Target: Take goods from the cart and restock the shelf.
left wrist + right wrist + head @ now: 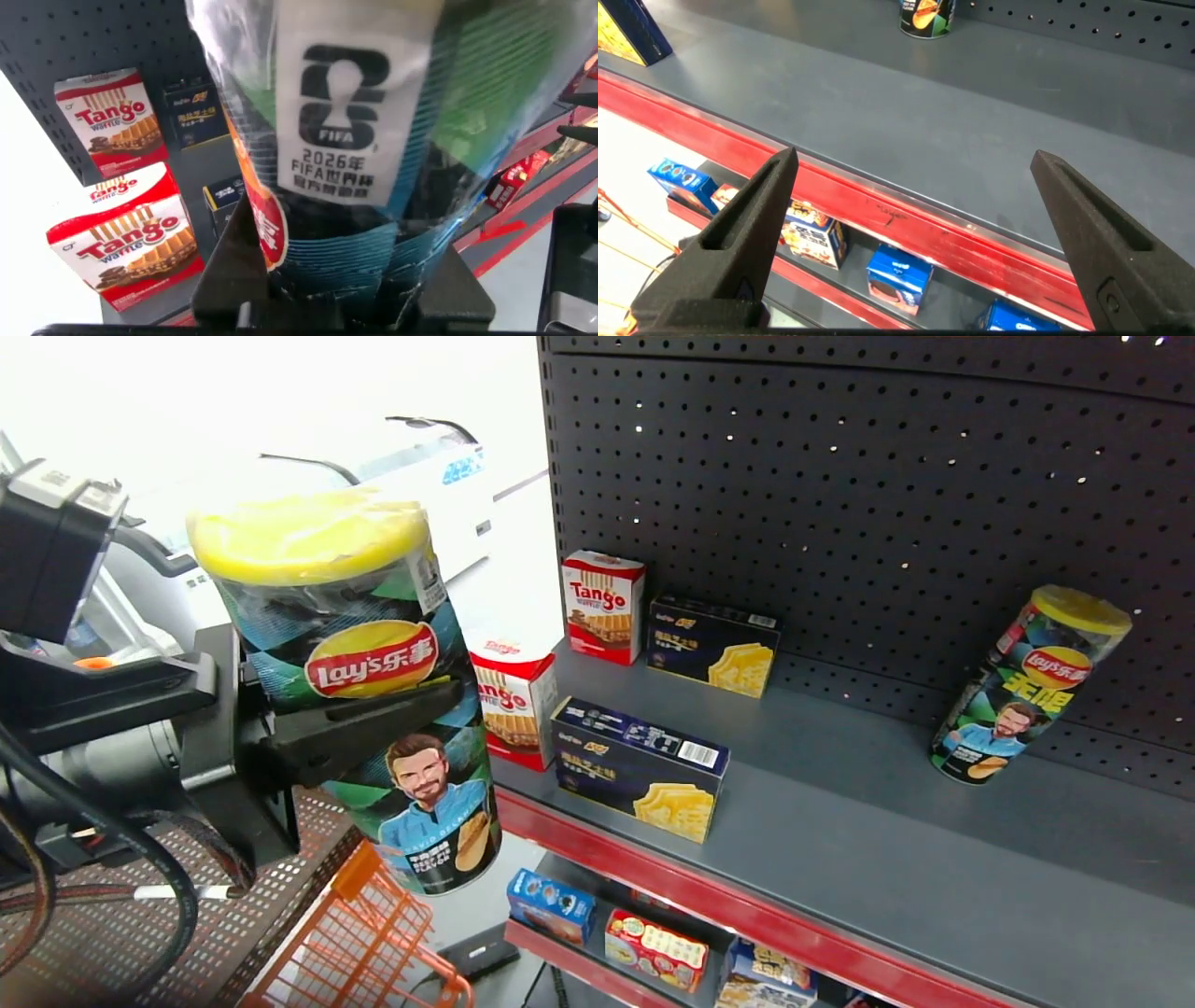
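Observation:
My left gripper (392,709) is shut on a tall chips can (355,644) with a yellow lid. It holds the can upright in the air above the orange cart (364,933), just left of the grey shelf (840,803). In the left wrist view the same can (355,140) stands between the fingers (234,271). A second chips can (1027,686) stands near the pegboard at the shelf's back right. My right gripper (915,159) is open with nothing in it, over the shelf's red front edge (878,201); that second can's base (926,17) lies far ahead of it.
Two red-and-white wafer boxes (605,607) (513,705) and two dark blue boxes (714,644) (639,770) stand on the shelf's left part. Bare shelf lies between them and the standing can. Small boxes (653,947) fill the lower shelf.

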`<state>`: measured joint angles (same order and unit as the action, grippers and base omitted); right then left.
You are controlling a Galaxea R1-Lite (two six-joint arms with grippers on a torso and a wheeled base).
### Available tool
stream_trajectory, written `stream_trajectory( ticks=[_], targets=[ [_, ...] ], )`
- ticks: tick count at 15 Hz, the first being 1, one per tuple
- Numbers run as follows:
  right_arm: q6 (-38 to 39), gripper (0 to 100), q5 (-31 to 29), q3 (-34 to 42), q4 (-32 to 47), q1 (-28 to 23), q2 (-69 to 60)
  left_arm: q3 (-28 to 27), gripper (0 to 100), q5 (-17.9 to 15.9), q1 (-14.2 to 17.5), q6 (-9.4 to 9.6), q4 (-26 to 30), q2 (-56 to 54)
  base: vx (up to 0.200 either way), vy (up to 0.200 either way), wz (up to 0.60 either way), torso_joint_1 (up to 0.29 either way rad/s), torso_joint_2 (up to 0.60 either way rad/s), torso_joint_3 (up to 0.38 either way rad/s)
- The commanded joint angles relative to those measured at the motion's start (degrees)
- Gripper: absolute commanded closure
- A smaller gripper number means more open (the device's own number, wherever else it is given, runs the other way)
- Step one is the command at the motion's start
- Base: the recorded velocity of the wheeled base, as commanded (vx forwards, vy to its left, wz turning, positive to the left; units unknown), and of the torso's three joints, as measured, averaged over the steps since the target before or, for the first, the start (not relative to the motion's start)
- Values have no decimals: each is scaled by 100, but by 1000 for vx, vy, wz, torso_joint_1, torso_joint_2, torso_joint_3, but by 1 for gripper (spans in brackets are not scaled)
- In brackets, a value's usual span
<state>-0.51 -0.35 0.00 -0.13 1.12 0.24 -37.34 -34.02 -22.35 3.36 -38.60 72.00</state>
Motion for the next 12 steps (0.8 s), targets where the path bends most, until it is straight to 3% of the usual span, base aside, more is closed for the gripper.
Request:
stream_trajectory(
  ticks=[1,10,12],
  targets=[
    [-2,0,0,0,5,2,2,-10,100,1,2,6,-8,-19,0,0,0,0,0,0],
    [7,0,0,0,-4,2,2,-45,100,-8,2,-82,-113,34,0,0,0,0,0,0],
    [7,0,0,0,-4,2,2,-45,100,-8,2,-126,-131,34,0,0,-600,5,0,5]
  ],
)
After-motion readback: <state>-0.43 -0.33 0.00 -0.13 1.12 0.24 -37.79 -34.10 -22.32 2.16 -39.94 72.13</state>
